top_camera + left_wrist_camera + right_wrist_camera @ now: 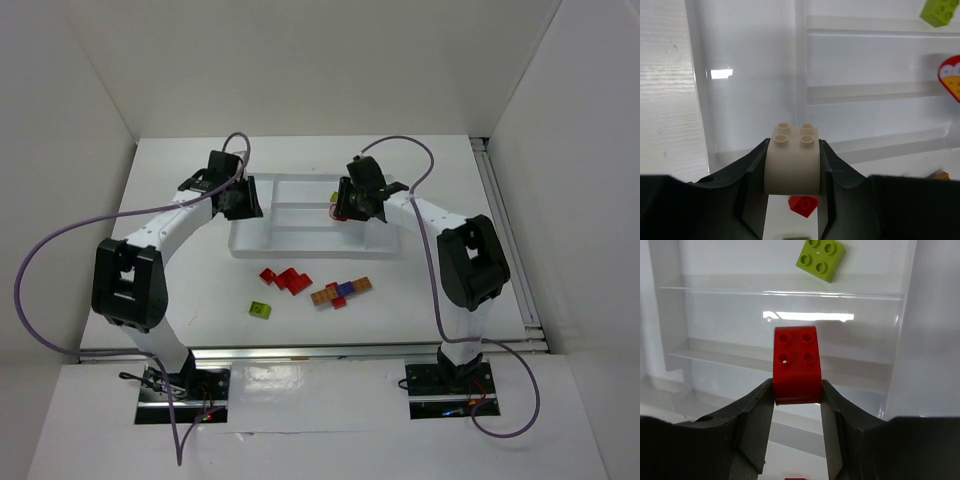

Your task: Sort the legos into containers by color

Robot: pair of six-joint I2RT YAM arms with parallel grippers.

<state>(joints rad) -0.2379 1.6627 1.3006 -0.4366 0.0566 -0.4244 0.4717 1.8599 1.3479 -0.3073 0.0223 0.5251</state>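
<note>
Left fingers [754, 167]: narrowly parted, are clamping a tan round-sided plastic brick [792, 167].
Right fingers [756, 407]: narrowly parted, are gripping a red square plastic brick [796, 372] over the white plastic tray [740, 315].

A flat white tray [300, 248], split by low walls into long and short sections, lies on the bench. One lime green brick [820, 258] with four studs rests in a far section, tilted askew. The left gripper [793, 144] pinches a tan brick [792, 160] with four studs on top and a rounded face over the tray's left end. The right gripper [797, 382] pinches a red brick [796, 371], studs up, over the tray's right part. On the bench before the tray lie a cluster of red bricks [284, 279], a lone lime brick [260, 310], and a mixed group of orange-brown, blue-purple and red bricks [342, 291].
</note>
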